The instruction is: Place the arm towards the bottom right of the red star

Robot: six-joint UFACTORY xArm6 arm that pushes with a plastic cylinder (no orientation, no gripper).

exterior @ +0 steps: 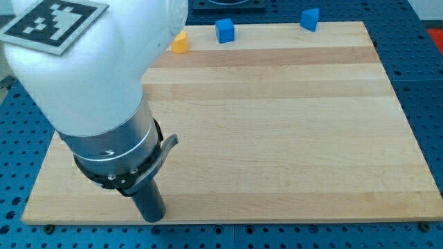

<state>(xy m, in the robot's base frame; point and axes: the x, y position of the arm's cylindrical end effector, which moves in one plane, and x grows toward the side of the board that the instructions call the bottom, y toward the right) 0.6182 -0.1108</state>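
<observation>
My tip (154, 217) rests on the wooden board (277, 124) near its bottom edge, at the view's lower left. The arm's white and grey body fills the view's left side and hides the red star and the blocks that lay around it. How the tip stands relative to the red star cannot be seen.
A yellow block (180, 43) peeks out from behind the arm at the board's top. A blue cube (224, 30) sits to its right on the top edge. Another blue block (309, 19) lies at the top right edge.
</observation>
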